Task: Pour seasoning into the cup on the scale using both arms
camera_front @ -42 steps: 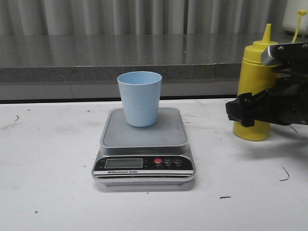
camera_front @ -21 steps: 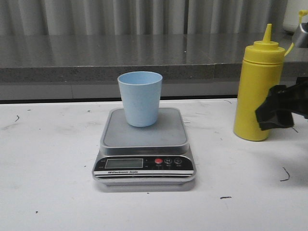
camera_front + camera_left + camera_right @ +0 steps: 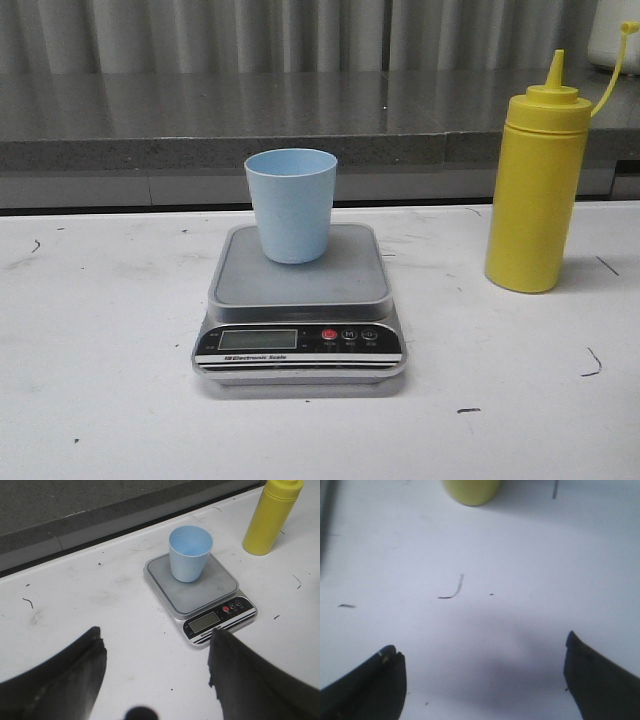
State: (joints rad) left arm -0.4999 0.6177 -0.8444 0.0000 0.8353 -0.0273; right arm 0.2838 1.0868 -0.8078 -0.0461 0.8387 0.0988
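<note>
A tall yellow squeeze bottle of seasoning (image 3: 533, 190) stands upright on the white counter (image 3: 100, 330), off to the right of the scale and well apart from it. Its body is a smooth opaque cylinder, capped by a shouldered lid that narrows to a pointed nozzle, and a thin yellow strap curves away from the lid toward the right edge of the front view. It rises clearly higher than the cup. The pale blue cup (image 3: 291, 203) is a small tapered tumbler without a handle, standing upright with its mouth open on the rear half of the scale's grey steel platform. The scale (image 3: 299, 305) sits flat near the middle of the counter, its black front panel facing forward with an LCD display, one red button and two dark ones. Neither arm shows in the front view. In the left wrist view the left gripper (image 3: 155, 672) has its jaws spread wide, holding nothing, above bare counter in front of the scale. The right gripper (image 3: 482, 680) likewise has its jaws wide apart and holds nothing, with the bottle's yellow base visible beyond it.
</note>
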